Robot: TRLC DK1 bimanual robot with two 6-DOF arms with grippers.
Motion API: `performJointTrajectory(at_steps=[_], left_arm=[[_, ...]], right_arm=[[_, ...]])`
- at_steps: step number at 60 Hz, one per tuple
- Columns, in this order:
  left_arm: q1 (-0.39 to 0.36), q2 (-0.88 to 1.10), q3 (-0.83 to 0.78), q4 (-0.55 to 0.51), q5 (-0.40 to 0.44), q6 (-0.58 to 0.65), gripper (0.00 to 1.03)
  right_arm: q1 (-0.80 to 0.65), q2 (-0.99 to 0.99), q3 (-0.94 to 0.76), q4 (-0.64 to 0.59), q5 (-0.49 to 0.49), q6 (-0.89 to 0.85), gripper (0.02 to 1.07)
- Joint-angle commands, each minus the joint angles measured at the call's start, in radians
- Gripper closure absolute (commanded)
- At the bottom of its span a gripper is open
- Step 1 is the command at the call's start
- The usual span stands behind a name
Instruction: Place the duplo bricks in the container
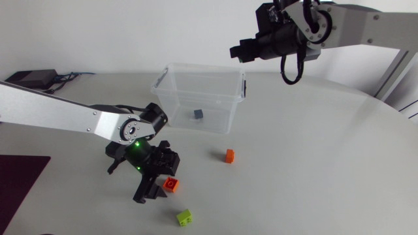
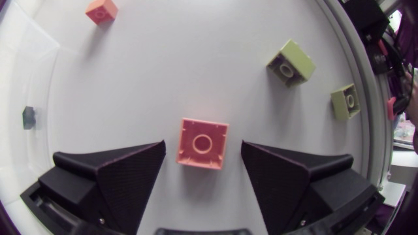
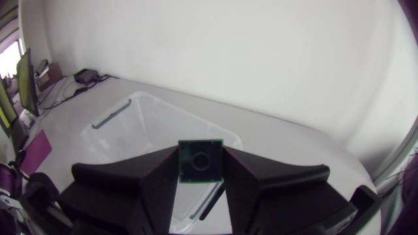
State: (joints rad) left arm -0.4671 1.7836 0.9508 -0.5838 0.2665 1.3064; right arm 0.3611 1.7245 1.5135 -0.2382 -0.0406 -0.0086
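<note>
left gripper (image 2: 203, 145) spread around red square plastic duplo brick (image 2: 203, 142), not touching; probably light, rigid, slick, so best pinched on opposite flat walls. right gripper (image 3: 201, 154) pinches dark green brick (image 3: 201, 160).

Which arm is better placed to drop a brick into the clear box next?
Right. The right claw is shut on a dark green brick, raised near the box. The left claw is open around a red brick on the table, not gripping yet.

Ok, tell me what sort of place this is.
Likely a robotics lab bench: a left arm and right arm over a white table, a clear container, and loose toy bricks.
</note>
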Motion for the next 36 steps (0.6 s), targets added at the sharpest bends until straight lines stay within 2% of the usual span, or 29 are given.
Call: performJointTrajectory(at_steps=[1, 2, 3, 5, 16, 18, 22, 23, 24, 25, 30, 36], left_arm=[[0.005, 0.030, 0.020, -0.001, -0.004, 0.036, 0.58], [0.007, 0.030, 0.020, 0.001, -0.004, 0.036, 0.59], [0.010, 0.030, 0.020, 0.001, -0.003, 0.037, 0.71], [0.015, 0.030, 0.022, 0.001, -0.003, 0.037, 0.76], [0.031, 0.016, 0.026, -0.007, 0.007, 0.028, 0.77], [0.036, 0.005, 0.031, -0.011, 0.016, 0.028, 0.77], [0.050, -0.026, 0.048, -0.039, 0.033, 0.028, 0.77], [0.051, -0.027, 0.048, -0.040, 0.033, 0.028, 0.77], [0.058, -0.041, 0.059, -0.057, 0.050, 0.028, 0.77], [0.061, -0.049, 0.063, -0.067, 0.051, 0.027, 0.77], [0.074, -0.093, 0.089, -0.093, 0.073, 0.017, 0.77], [0.096, -0.130, 0.129, -0.100, 0.103, -0.015, 0.77]], right_arm=[[0.021, 0.041, 0.030, 0.027, -0.002, -0.019, 0.80], [0.024, 0.046, 0.030, 0.028, -0.002, -0.021, 0.80], [0.027, 0.052, 0.033, 0.030, -0.002, -0.022, 0.79], [0.032, 0.063, 0.037, 0.036, -0.001, -0.024, 0.79], [0.052, 0.130, 0.065, 0.056, 0.008, -0.031, 0.77], [0.053, 0.147, 0.076, 0.054, 0.010, -0.036, 0.70], [0.059, 0.170, 0.103, 0.040, 0.021, -0.037, 0.48], [0.059, 0.170, 0.105, 0.040, 0.021, -0.037, 0.47], [0.061, 0.175, 0.116, 0.030, 0.021, -0.037, 0.38], [0.062, 0.176, 0.120, 0.023, 0.022, -0.037, 0.34], [0.064, 0.168, 0.125, 0.011, 0.024, -0.037, 0.21], [0.064, 0.147, 0.122, -0.018, 0.022, -0.048, 0.12]])
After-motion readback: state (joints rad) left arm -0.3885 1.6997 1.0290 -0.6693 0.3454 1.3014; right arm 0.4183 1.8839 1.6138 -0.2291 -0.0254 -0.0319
